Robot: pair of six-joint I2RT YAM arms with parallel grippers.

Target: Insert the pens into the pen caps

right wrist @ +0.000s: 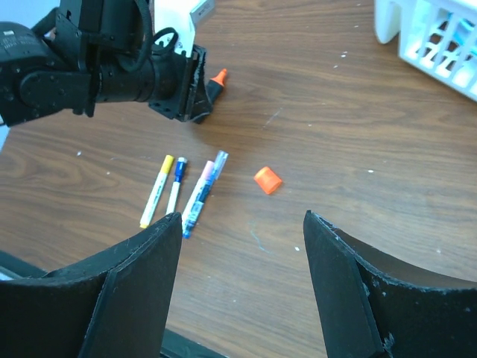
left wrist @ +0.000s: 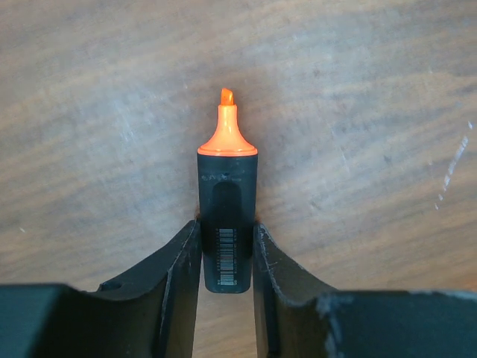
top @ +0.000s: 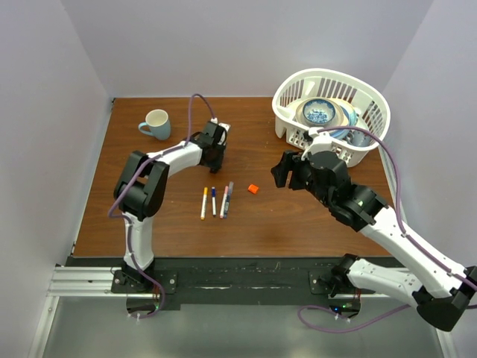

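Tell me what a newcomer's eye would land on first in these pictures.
First comes the uncapped orange-tipped pen, its dark barrel gripped between the fingers of the left gripper, left of the table's middle. Next is the small orange cap, which lies alone on the brown table just right of a row of slim pens. The white basket holding bowls fills the far right corner.

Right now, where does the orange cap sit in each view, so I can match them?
Top external: cap mid-table, just right of the pens.
Right wrist: cap near centre, right of the pens.
Left wrist: not in it; only the highlighter in the left gripper shows.
Shared landmark: the row of pens, seen in the top and right wrist views.
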